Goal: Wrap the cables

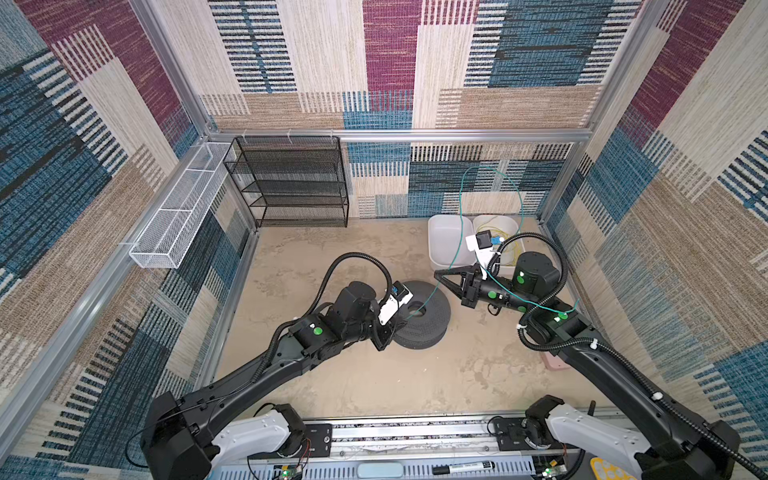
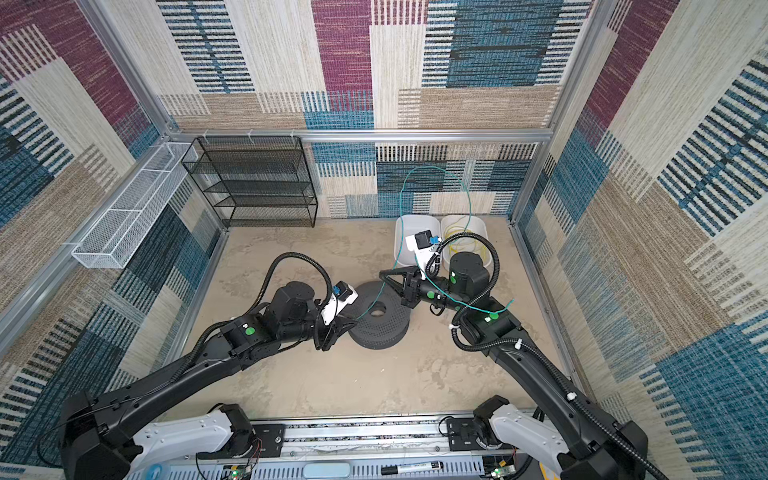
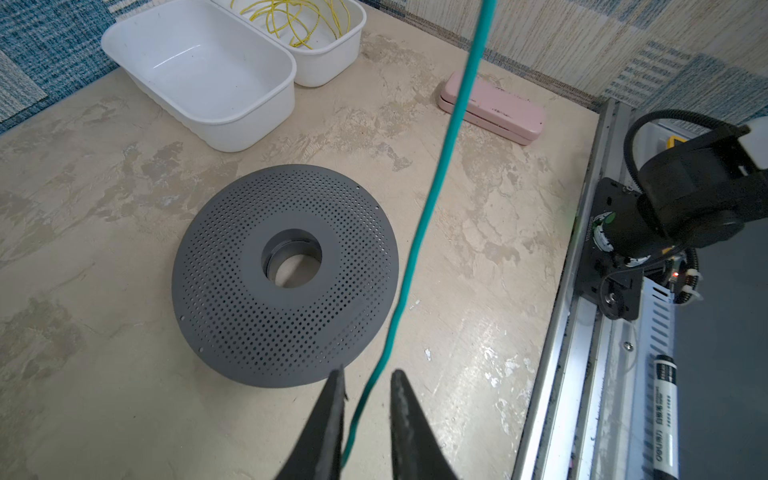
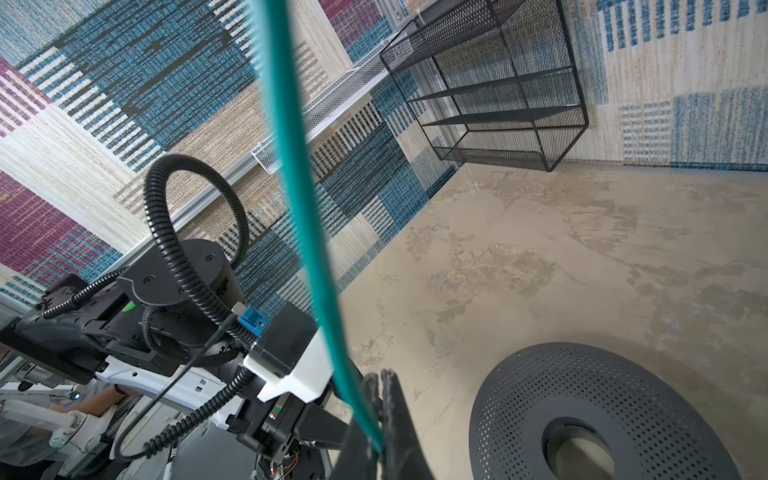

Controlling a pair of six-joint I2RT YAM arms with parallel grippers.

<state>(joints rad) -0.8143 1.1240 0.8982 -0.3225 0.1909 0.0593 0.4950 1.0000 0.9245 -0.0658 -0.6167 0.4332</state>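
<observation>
Two thin wires are showing. The long flexible teal-green cable [image 3: 415, 249] is running from the left end effector [image 3: 368, 376] up across the round grey perforated spool [image 3: 232, 291] to the right end effector [image 4: 380, 374]. In both top views it is then arching in a tall loop in front of the patterned back wall and trailing down across the right arm. The looped yellow cable [image 3: 291, 20] is lying inside a white plastic tub [image 3: 324, 70] at the far right of the mottled beige surface [image 3: 104, 395], just beside an empty white plastic tub [image 3: 199, 70].

The left end effector is hovering at the spool's near rim. Its jaws are standing slightly apart, with the teal-green cable passing between them and lying close to one finger. The right end effector is hanging above the surface between the spool and the tubs, its jaws pressing together on the teal-green cable.

A flat pink case [image 3: 498, 112] is resting near the right wall, and a black wire-mesh shelf [image 1: 291, 183] is standing against the back wall.
</observation>
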